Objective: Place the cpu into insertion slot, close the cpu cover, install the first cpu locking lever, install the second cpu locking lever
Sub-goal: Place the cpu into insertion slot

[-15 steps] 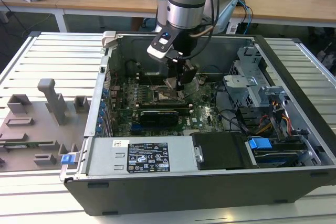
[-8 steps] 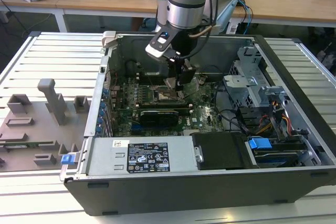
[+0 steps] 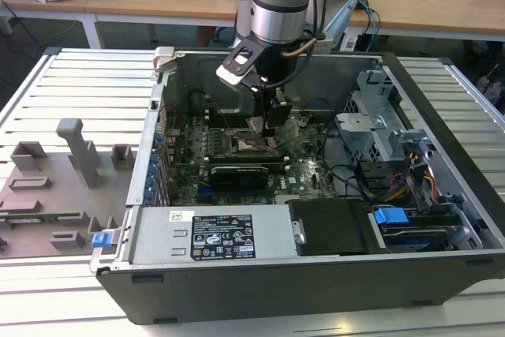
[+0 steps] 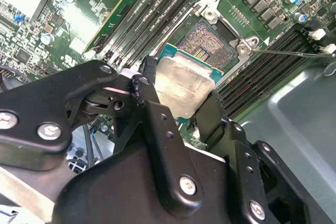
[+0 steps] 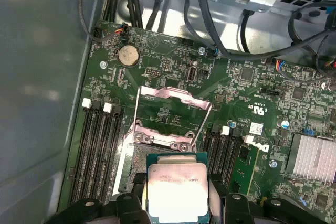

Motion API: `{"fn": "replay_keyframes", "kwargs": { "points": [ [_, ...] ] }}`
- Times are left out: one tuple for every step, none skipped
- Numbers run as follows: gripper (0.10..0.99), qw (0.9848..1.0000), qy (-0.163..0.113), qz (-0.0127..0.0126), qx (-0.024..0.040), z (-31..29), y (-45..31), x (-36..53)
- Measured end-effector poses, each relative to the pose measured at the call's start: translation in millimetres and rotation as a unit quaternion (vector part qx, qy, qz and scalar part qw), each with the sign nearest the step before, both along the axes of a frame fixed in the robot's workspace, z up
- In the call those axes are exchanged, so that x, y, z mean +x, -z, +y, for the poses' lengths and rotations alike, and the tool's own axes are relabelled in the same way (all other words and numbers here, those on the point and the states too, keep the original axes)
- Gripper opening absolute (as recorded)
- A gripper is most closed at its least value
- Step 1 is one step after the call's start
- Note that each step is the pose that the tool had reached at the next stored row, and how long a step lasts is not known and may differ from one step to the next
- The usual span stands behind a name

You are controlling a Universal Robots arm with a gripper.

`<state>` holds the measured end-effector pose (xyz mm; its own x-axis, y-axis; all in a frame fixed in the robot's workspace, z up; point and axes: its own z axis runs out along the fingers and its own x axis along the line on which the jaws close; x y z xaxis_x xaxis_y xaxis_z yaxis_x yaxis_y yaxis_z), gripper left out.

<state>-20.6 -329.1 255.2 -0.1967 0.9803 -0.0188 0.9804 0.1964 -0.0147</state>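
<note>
The gripper (image 4: 178, 96) has its jaws clamped on two opposite edges of the cpu (image 4: 184, 83), holding it flat above the slot (image 4: 207, 38), not seated. The cover (image 5: 173, 94) stands tipped up at one edge of the slot. Memory slots (image 5: 100, 150) flank the slot on the green board (image 5: 247, 85). A heatsink (image 5: 312, 156) and cables (image 3: 422, 179) lie further out in the case (image 3: 316, 278).

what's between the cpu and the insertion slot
Nothing: in the second wrist view the cpu, gripped in the hand, hangs over the bare insertion slot. The first wrist view shows the cpu cover raised beyond it.
</note>
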Motion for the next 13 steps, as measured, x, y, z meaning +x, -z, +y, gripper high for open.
{"fn": "replay_keyframes", "kwargs": {
  "points": [
    [0.545,1.0,0.004,0.0,0.0,0.0,0.0,0.0],
    [0.545,1.0,0.007,0.0,0.0,0.0,0.0,0.0],
    [0.545,0.9999,0.011,0.0,0.0,0.0,0.0,0.0],
    [0.545,0.9999,0.014,0.0,0.0,0.0,0.1,0.0],
    [0.545,0.9999,0.017,0.0,0.0,0.0,0.1,0.0],
    [0.545,0.9997,0.023,0.0,0.0,0.0,0.1,0.0],
    [0.545,0.9996,0.027,0.0,-0.0001,0.0,0.1,0.0],
    [0.545,0.9996,0.029,0.0,0.0,0.0,0.1,0.0],
    [0.545,0.9994,0.035,0.0,0.0,0.0,0.2,0.0],
    [0.545,0.9993,0.038,0.0,-0.0001,0.0,0.2,0.0],
    [0.545,0.9992,0.041,0.0,-0.0003,0.0,0.2,0.0],
    [0.545,0.9987,0.051,-0.0001,-0.0011,0.0,0.2,0.0],
    [0.545,0.9983,0.059,-0.0001,-0.0015,0.0,0.2,0.0]
  ]
}}
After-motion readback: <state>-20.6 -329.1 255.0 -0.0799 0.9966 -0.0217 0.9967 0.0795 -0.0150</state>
